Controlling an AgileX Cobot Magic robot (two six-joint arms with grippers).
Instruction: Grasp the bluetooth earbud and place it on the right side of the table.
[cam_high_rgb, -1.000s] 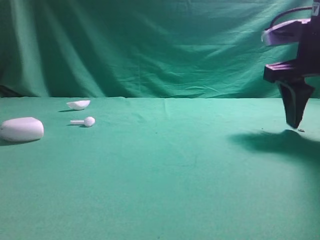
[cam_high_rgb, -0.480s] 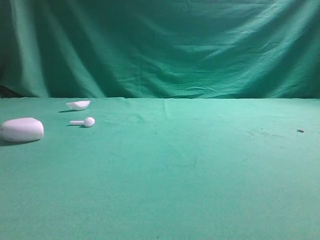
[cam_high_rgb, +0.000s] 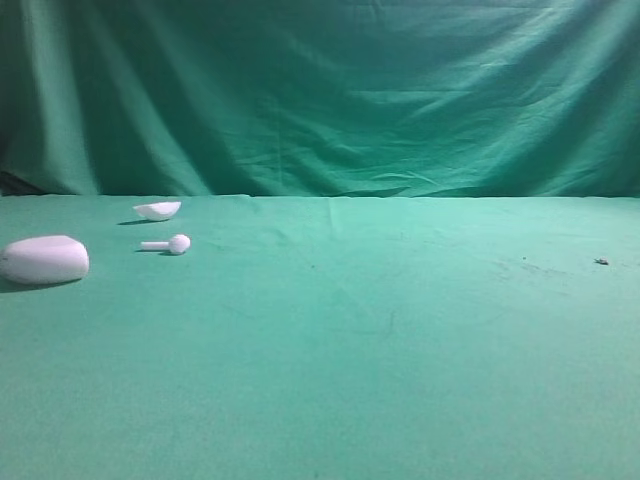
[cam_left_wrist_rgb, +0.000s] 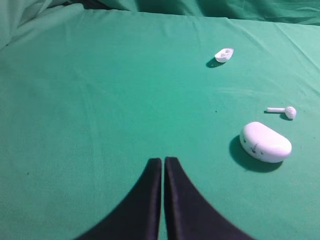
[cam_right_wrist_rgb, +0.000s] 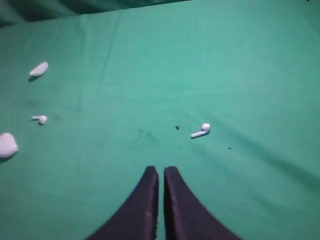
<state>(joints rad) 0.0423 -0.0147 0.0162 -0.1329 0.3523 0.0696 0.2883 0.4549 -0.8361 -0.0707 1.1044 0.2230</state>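
Note:
The bluetooth earbud (cam_right_wrist_rgb: 201, 131), tiny and white with a bent stem, lies alone on the green table (cam_right_wrist_rgb: 240, 75), ahead and a little right of my right gripper (cam_right_wrist_rgb: 161, 169). That gripper is shut and empty, well short of the earbud. In the high view a tiny greyish thing (cam_high_rgb: 600, 261) lies at the far right of the table (cam_high_rgb: 330, 380); it is too small to identify. My left gripper (cam_left_wrist_rgb: 163, 160) is shut and empty over bare cloth. Neither gripper shows in the high view.
A white pebble-shaped case (cam_high_rgb: 44, 259) sits at the far left, also in the left wrist view (cam_left_wrist_rgb: 265, 142). Beside it lie a straight-stemmed earbud (cam_high_rgb: 168, 243) and a white shell piece (cam_high_rgb: 158, 210). A green backdrop hangs behind.
One second ago my right gripper hung at the far right of the high view, just above the greyish thing. It has since left that view. Nothing on the table moved.

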